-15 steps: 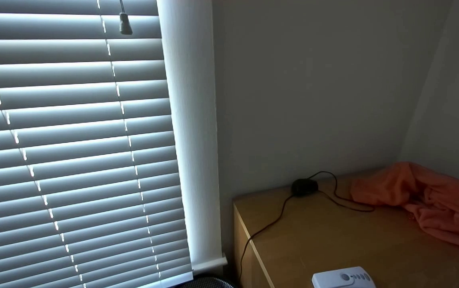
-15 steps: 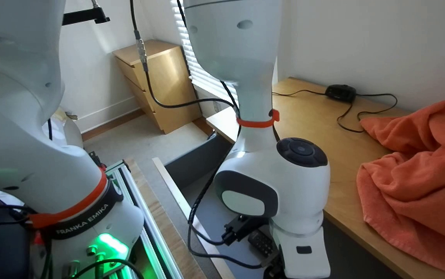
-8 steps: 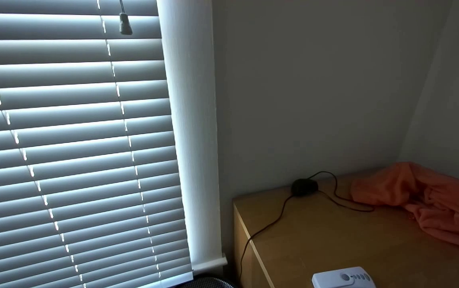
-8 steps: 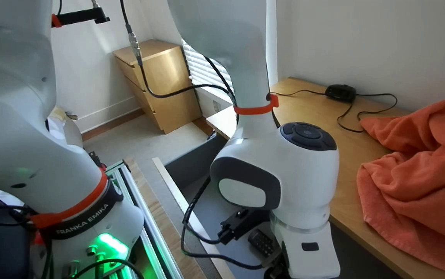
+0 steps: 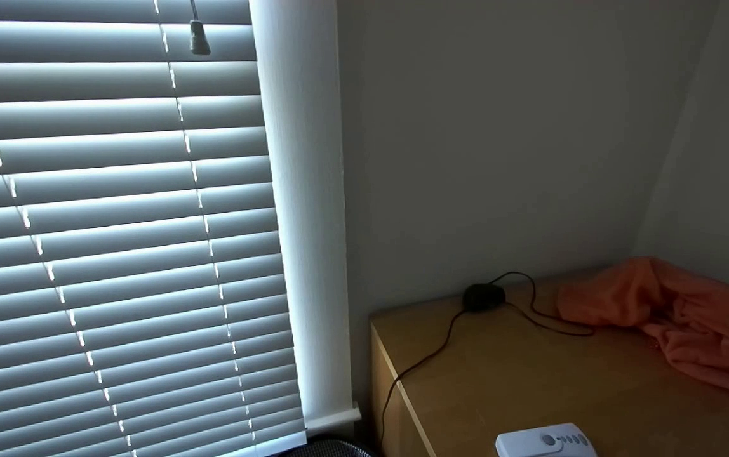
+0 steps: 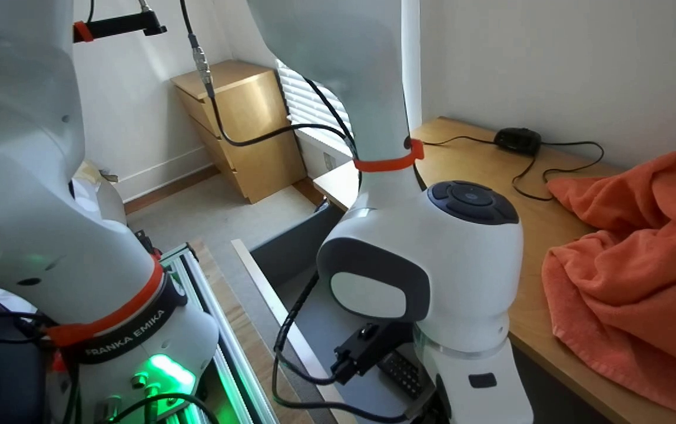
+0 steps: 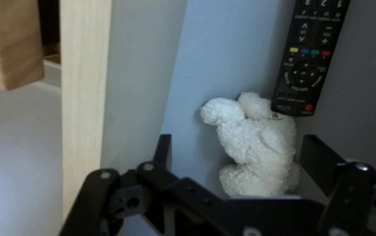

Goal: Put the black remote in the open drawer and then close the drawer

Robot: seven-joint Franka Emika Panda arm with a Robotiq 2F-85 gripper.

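The black remote (image 7: 309, 62) lies inside the open drawer, whose pale front edge (image 7: 84, 98) runs down the left of the wrist view. Its near end overlaps a white plush toy (image 7: 256, 147). In an exterior view the remote (image 6: 401, 374) shows partly behind the wrist, and the drawer's rim (image 6: 267, 297) stands out from the desk. My gripper (image 7: 237, 142) is open and empty, over the plush toy, with the remote beyond its fingertips. In the exterior view its fingers are hidden below the hand.
A wooden desk top (image 6: 467, 171) overhangs the drawer. On it are an orange cloth (image 6: 638, 265), a black puck with a cable (image 6: 517, 141) and a white box (image 5: 545, 441). A black cable (image 6: 276, 377) loops over the drawer rim. A wooden edge (image 7: 14, 42) faces the drawer front.
My hand has shifted to the right in an exterior view, its upper housing rising slightly. The remote stays inside the drawer, and more of it shows behind the wrist.
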